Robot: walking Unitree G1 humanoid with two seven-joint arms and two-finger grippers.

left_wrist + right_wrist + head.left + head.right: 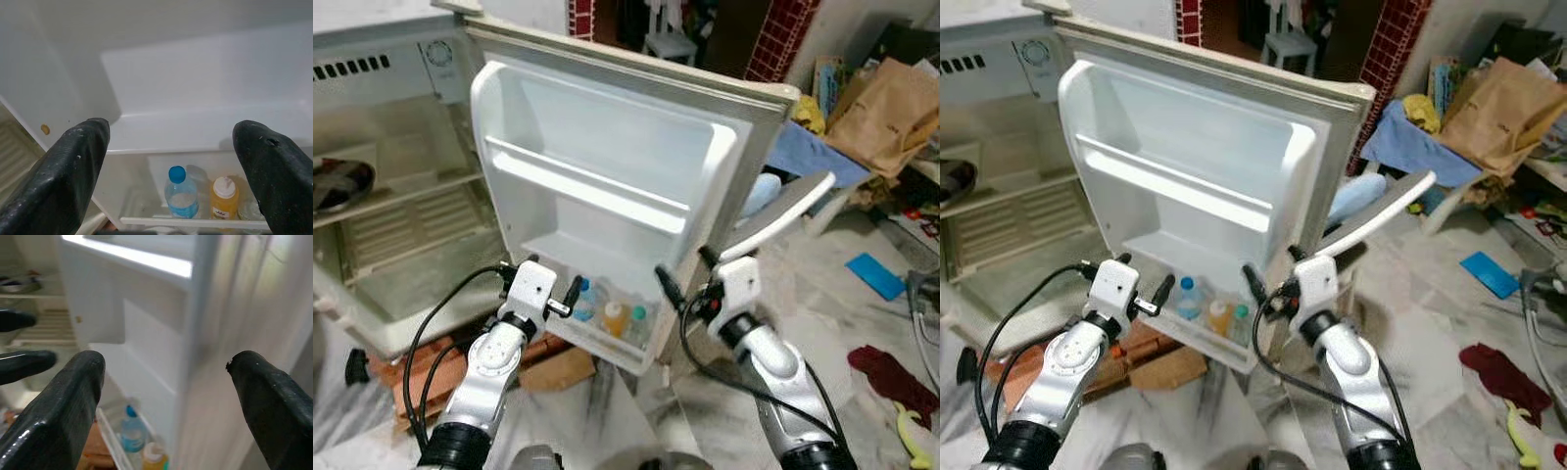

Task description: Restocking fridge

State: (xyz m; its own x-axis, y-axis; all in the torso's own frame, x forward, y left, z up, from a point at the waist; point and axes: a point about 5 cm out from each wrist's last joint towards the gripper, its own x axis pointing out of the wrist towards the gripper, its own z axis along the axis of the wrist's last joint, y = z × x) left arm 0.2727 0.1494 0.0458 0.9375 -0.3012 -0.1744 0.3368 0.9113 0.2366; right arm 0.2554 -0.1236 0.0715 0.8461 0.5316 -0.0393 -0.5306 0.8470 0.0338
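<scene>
White plastic fridge door (607, 186) stands swung wide open, inner face toward the robot, fridge cabinet (391, 196) behind it on the left. Bottom door shelf (607, 338) holds three bottles in a row: blue-capped water bottle (584, 300) on the left, orange bottle with a white cap (613, 318) in the middle, green-capped clear bottle (637, 323) on the right. The rail shelf (587, 181) above them carries nothing.

Left gripper (558, 294) sits just near of the bottom shelf's left end, close beside the water bottle, not touching it. Fingers (68, 171) spread wide apart, nothing between them; left wrist view looks down past them at the water bottle and orange bottle.

Right gripper (683, 279) hovers at the door's right edge, near the shelf's right end. Its fingers (58, 416) are also well apart and empty; right wrist view sees the door edge running between them.

Inside the cabinet, a dark pan-like item (337, 184) on the upper left shelf, too blurred to name. Cabinet rests on red bricks (401, 377). Marble floor (862, 323) on the right is cluttered: flat blue piece (874, 275), dark red rag (891, 377); brown paper bag and blue cloth sit on raised furniture there.
</scene>
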